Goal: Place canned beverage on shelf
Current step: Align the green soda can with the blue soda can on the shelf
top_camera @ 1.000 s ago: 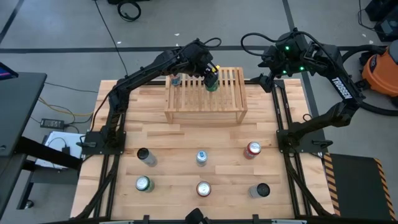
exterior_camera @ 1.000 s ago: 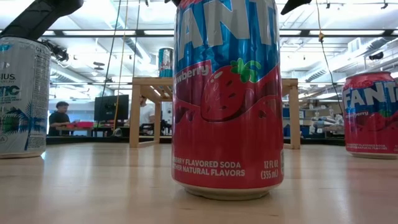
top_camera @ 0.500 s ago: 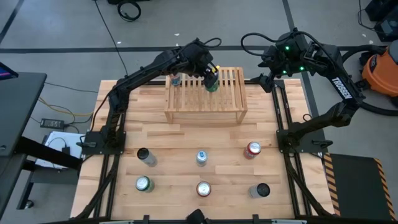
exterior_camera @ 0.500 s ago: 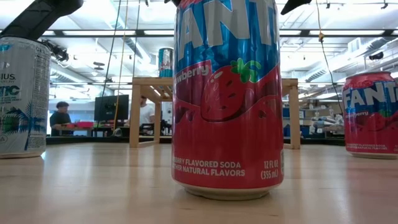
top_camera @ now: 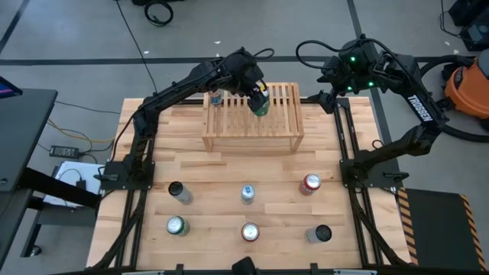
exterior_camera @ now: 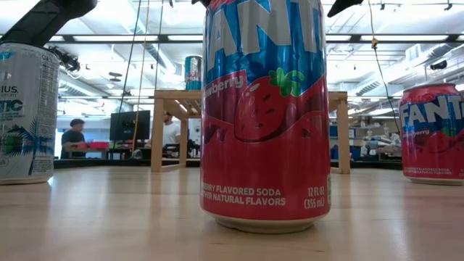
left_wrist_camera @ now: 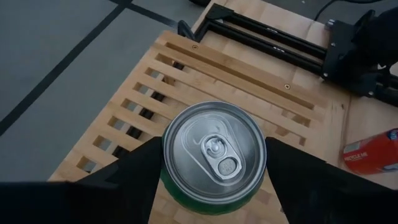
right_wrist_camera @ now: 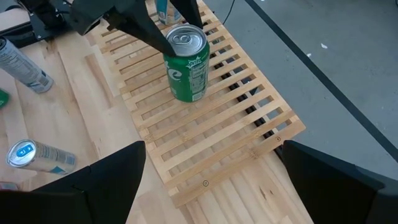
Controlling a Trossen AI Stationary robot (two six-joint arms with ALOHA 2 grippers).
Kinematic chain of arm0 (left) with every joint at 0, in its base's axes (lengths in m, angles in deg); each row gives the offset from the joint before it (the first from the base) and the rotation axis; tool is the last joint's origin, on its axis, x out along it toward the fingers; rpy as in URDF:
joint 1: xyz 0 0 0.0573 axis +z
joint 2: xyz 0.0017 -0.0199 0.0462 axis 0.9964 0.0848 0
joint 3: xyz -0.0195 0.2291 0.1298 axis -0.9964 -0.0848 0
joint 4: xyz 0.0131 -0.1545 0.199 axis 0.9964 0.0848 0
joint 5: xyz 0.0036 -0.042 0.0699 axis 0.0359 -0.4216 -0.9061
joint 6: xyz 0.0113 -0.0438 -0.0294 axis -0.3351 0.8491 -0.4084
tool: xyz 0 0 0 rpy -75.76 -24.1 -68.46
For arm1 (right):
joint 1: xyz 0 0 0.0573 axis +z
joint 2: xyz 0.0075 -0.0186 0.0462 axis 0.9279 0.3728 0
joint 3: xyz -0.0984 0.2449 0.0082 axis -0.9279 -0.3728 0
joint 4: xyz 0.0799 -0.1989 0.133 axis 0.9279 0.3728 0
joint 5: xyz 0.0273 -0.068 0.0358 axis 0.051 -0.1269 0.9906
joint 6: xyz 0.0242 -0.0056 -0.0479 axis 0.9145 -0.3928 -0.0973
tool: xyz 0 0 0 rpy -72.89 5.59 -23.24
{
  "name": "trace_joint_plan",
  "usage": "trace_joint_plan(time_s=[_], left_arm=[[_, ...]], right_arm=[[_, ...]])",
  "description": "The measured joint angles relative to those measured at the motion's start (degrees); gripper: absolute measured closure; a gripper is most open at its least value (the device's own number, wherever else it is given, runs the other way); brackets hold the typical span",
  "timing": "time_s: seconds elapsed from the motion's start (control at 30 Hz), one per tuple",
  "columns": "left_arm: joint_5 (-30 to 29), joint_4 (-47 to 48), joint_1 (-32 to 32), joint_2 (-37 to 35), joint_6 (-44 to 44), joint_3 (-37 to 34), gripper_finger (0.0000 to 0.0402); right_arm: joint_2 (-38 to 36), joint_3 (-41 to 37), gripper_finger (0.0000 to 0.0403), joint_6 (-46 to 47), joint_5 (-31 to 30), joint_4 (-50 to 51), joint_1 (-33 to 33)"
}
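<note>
Six cans stand on the near half of the counter (top_camera: 229, 164): front row a green-topped can (top_camera: 176, 225), a red-topped can (top_camera: 250, 231) and a dark-topped can (top_camera: 322, 234); behind them a dark can (top_camera: 177, 192), a slim blue-and-silver can (top_camera: 247, 193) and a red can (top_camera: 310, 183). All upright, well apart. Low view: a strawberry soda can fills the middle, a pale can at one edge, another red soda can at the other. Farther back, the shelf (top_camera: 252, 131) sits across the counter's far half. On its slatted top, a green can (right_wrist_camera: 186, 62) stands upright near the middle; a blue can (top_camera: 216, 98) stands at the far left corner. Left gripper (top_camera: 258, 98) is at the green can, one of its fingers (left_wrist_camera: 134, 180) on each side of the rim, close in; cannot tell if they touch. Right gripper (right_wrist_camera: 208, 177) hangs past the shelf's far right end, fingers spread wide, holding nothing. Around the counter, grey floor with cables; an orange vacuum (top_camera: 467, 85) at far right. Beyond the counter, people at desks.
</note>
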Motion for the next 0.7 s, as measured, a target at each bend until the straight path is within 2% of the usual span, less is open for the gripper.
trace_joint_plan(time_s=[0.27,0.7], left_arm=[[-1.31,-0.02,0.02,0.00,-0.07,0.02,0.0117],[-1.40,-0.05,0.02,0.00,-0.20,0.04,0.0117]], right_arm=[[0.00,0.00,0.0015,0.96,-0.37,-0.55,0.00],[0.00,0.00,0.0015,1.95,-0.04,-7.14,0.01]])
